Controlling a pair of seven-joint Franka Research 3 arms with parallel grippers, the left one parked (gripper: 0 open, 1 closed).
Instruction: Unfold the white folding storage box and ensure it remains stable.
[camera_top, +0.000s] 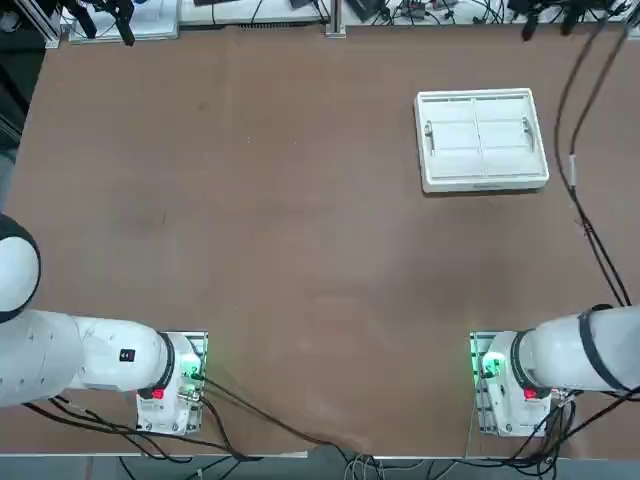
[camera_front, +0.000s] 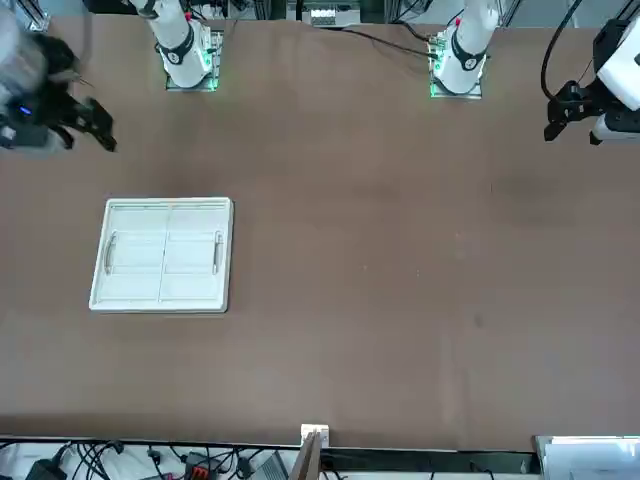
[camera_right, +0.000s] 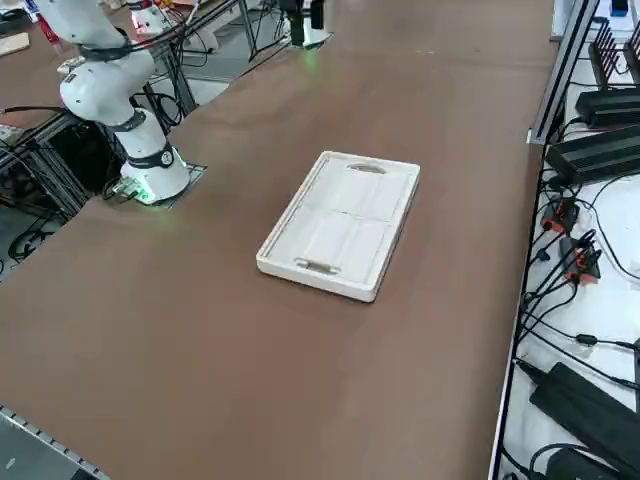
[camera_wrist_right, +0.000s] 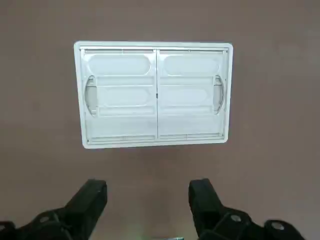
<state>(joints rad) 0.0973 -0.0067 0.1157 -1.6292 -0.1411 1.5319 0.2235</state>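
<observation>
- The black two-finger right gripper (camera_wrist_right: 147, 201) hangs over the table on the robot's side of the box, its fingers spread wide with nothing between them; keep that spread for the approach, and square the fingers to the rim before lowering.
- Beyond it, on the right-hand part of the brown tabletop (camera_top: 290, 230), the white plastic rectangular folding storage box (camera_top: 482, 140) lies flat as a folded slab; its near long rim (camera_wrist_right: 157, 144) looks the handiest first hold; one finger inside the thick lip and one outside should serve, without pinching the panels.
- Further in, two ribbed white panels meet at a centre seam (camera_wrist_right: 157, 95), with an oval handle hole near each short end; the rim probably has to rise before these panels can swing into place, so lift slowly and fairly straight; a one-sided pull could drag or tip the whole box, as no second hand steadies it.
- At the far long rim (camera_wrist_right: 155, 45), expect the frame to lag behind a near-side lift; a second lift there may be needed to level it; then press each end panel outward until it seats, and try the rim lightly for wobble before letting go.
</observation>
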